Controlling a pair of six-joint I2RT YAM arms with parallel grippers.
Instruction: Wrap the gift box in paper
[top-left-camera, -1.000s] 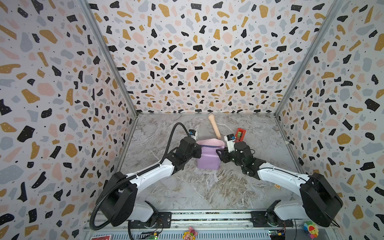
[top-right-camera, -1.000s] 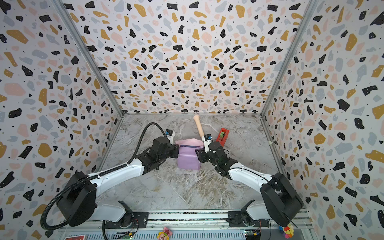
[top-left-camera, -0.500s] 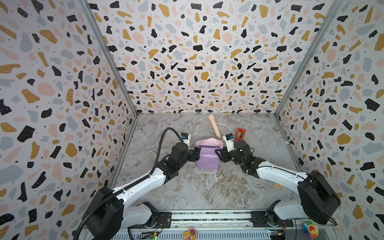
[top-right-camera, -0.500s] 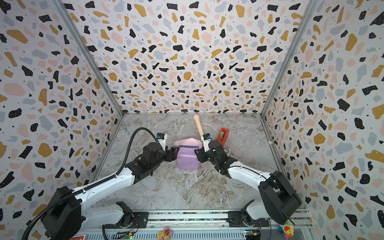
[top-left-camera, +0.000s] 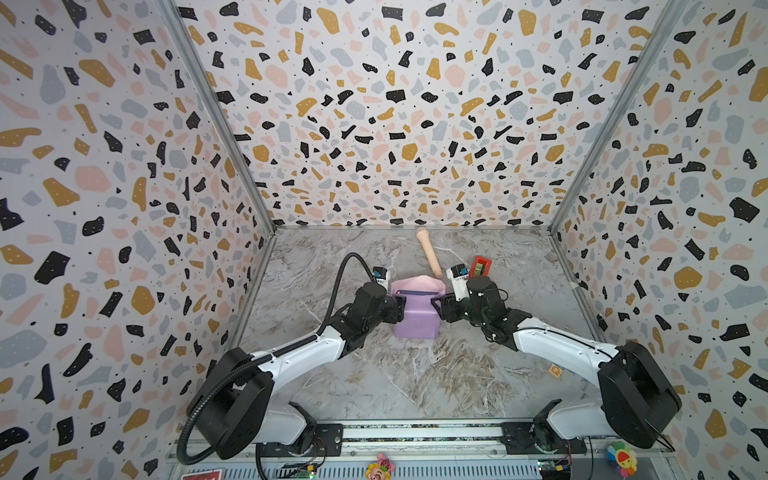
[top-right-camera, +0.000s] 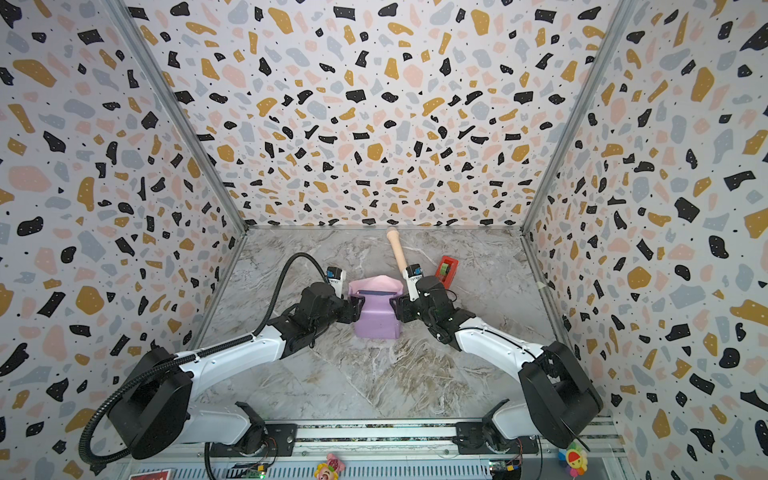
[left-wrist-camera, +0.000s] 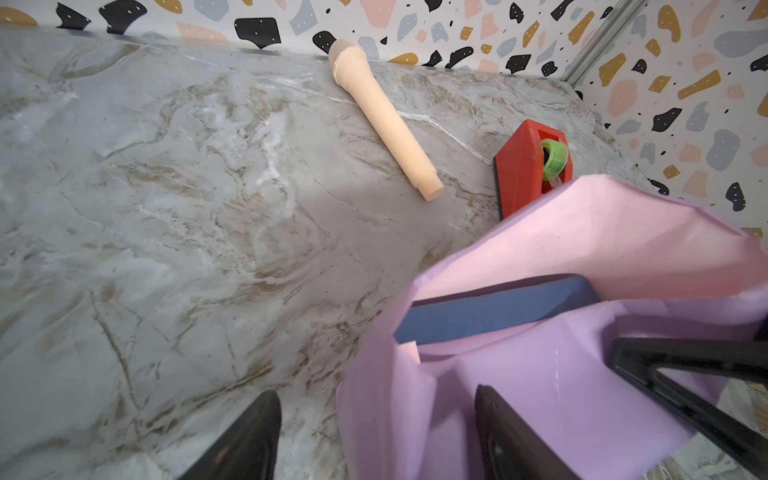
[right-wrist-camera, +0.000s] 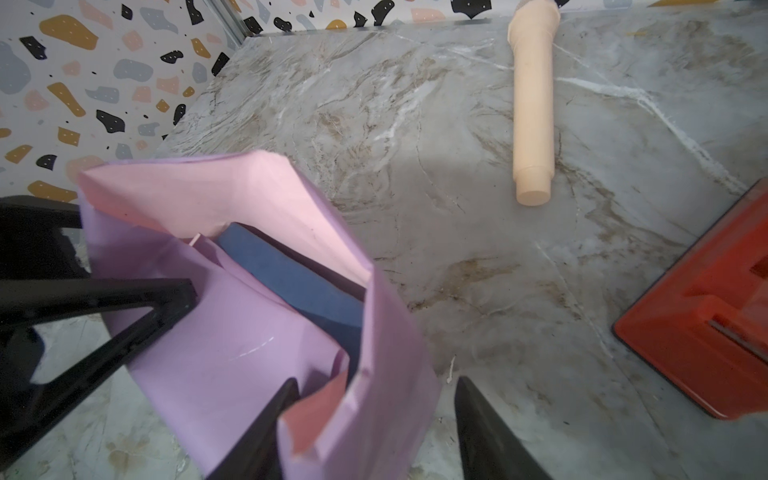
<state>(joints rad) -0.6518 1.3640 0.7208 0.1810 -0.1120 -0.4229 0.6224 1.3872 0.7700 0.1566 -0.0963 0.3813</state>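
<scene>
The gift box (left-wrist-camera: 490, 311) sits near the middle of the counter (top-left-camera: 415, 382), sleeved in the paper (top-left-camera: 415, 322), its navy top edge showing under the raised pink flap. The left claw (left-wrist-camera: 376, 395) and right claw (right-wrist-camera: 376, 381) both gape, a side edge of paper between each one's fingers, unclamped. Bare counter lies nearer the arms; the microphone (top-left-camera: 429, 253) and tape dispenser (top-left-camera: 480, 266) lie behind.

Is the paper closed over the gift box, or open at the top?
Open. The paper is folded up around the gift box, but a blue face shows between its lilac and pink flaps.
</scene>
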